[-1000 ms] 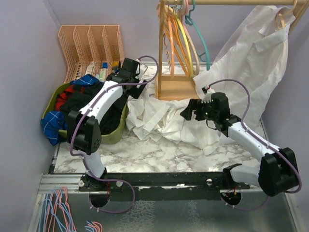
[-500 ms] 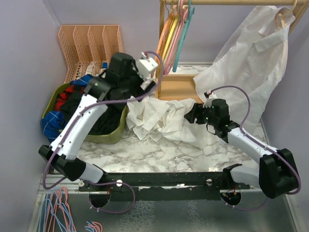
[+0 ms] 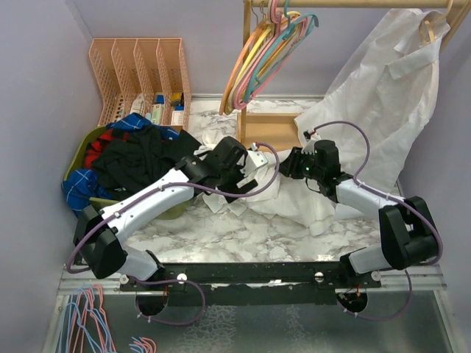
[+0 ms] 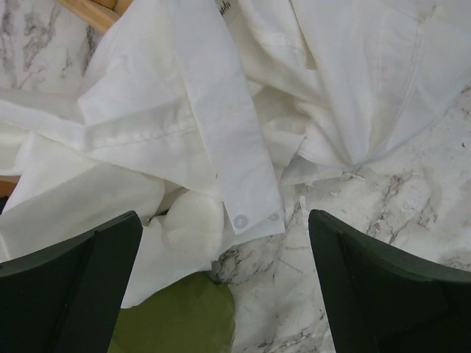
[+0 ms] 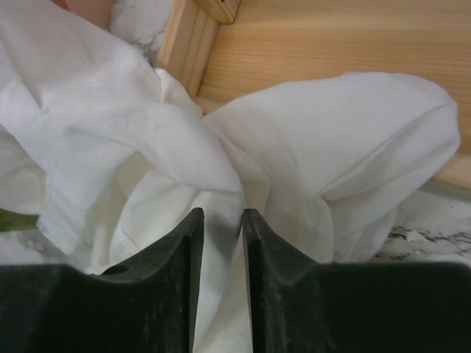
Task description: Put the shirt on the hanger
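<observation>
Moved over one shirt (image 4: 184, 110): left end effector (image 4: 223, 220), wide open, empty | right end effector (image 5: 222, 219) pinching it

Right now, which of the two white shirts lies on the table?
The crumpled shirt in the middle, on the marble table; the other white shirt hangs on a wooden hanger at the right.

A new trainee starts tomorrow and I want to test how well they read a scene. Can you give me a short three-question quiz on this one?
1. True or false: the left fingers stand wide apart above the shirt.
2. Which fingers pinch a fold of the shirt? A: left. B: right. C: neither.
3. Fill in: the teal hanger hangs from the wooden ___.
Key: 1 true; 2 B, the right fingers; 3 rail.
</observation>
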`<state>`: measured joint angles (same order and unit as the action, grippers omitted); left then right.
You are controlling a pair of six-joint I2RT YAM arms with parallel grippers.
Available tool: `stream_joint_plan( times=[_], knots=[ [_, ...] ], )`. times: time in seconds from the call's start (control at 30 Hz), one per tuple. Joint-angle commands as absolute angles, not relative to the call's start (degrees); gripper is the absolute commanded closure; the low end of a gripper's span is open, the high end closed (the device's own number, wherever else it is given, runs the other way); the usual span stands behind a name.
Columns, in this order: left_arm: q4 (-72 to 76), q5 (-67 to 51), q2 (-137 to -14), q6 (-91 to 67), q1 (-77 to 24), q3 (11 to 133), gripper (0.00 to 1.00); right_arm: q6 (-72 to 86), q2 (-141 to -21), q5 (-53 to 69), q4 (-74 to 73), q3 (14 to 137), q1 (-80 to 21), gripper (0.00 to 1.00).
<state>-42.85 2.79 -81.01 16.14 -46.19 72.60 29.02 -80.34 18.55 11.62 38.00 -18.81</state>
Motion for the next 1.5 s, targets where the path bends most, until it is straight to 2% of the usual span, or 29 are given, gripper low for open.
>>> stream_joint_plan(
  times=[0.0,0.07,0.2,0.5,0.77,0.83,0.9,1.03,1.07,1.2,1.47],
  knots=[
    [-29.28,19.15,-81.35,8.88,-50.68,69.68,0.01,31.72,-84.46,21.27,15.49,42.69,-19.07,0.83],
    [-27.32,21.16,-82.70,8.03,-52.17,69.30,0.01,32.26,-85.12,20.78,15.93,42.91,-19.07,0.93],
    [-23.55,26.35,-85.08,7.31,-54.36,68.00,0.01,32.52,-84.72,19.82,16.20,42.39,-19.07,0.99],
    [-14.93,34.39,-89.04,11.14,-57.62,63.99,0.02,31.12,-82.02,18.13,15.63,40.30,-19.04,0.99],
    [-7.65,41.78,-92.83,15.44,-58.54,59.68,0.17,30.37,-80.83,18.75,14.94,40.55,-19.07,0.99],
    [-6.91,42.92,-93.19,16.53,-58.54,59.23,0.24,30.24,-80.61,19.45,15.21,40.46,-19.07,0.99],
    [-6.97,43.51,-93.13,17.59,-58.53,59.29,0.39,30.28,-80.35,20.63,15.43,40.33,-19.07,0.99],
    [-9.95,43.13,-91.22,18.74,-58.54,61.67,0.97,29.79,-79.34,25.60,14.79,40.55,-19.07,0.99],
    [-10.74,42.79,-90.28,18.74,-58.47,62.38,1.00,29.45,-78.66,26.85,14.50,40.52,-19.07,0.99],
    [-13.05,39.80,-85.93,19.19,-57.57,64.83,1.00,27.63,-75.16,30.81,9.96,41.32,-19.07,0.99],
    [-15.26,39.08,-80.76,17.57,-52.57,71.16,1.00,27.83,-68.30,31.07,-4.54,43.67,-19.07,0.99]
  ],
)
